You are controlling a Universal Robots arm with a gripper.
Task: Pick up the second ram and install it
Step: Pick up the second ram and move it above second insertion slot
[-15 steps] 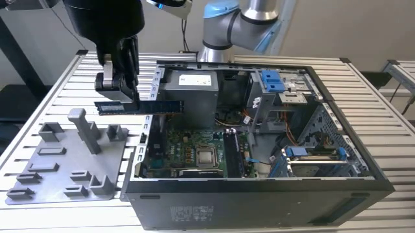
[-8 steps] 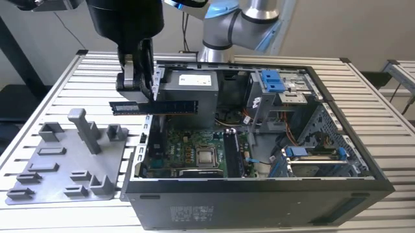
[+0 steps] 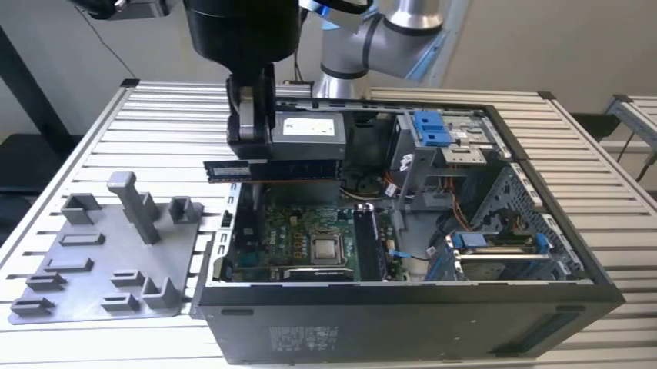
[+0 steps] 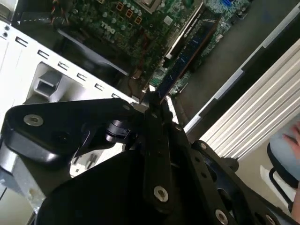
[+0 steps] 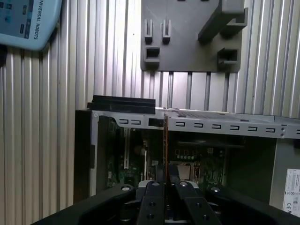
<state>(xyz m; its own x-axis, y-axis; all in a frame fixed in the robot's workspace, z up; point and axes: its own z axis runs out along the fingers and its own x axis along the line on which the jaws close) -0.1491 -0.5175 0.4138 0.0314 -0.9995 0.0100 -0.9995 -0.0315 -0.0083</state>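
Half the job looks done — the gripper [image 3: 249, 157], clamped on the second ram [image 3: 275, 171], holds it level above the open case [image 3: 411, 296], so seating it likely calls for lining it up with the memory slots [image 3: 367, 240].

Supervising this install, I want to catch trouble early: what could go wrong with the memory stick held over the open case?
The gripper clamps the second ram off-centre, so pressing it down might tilt it in the jaws. In the exterior view it lies crosswise to the seated memory stick; a poorly aligned descent could miss the slot. Loose cables nearby could snag it.
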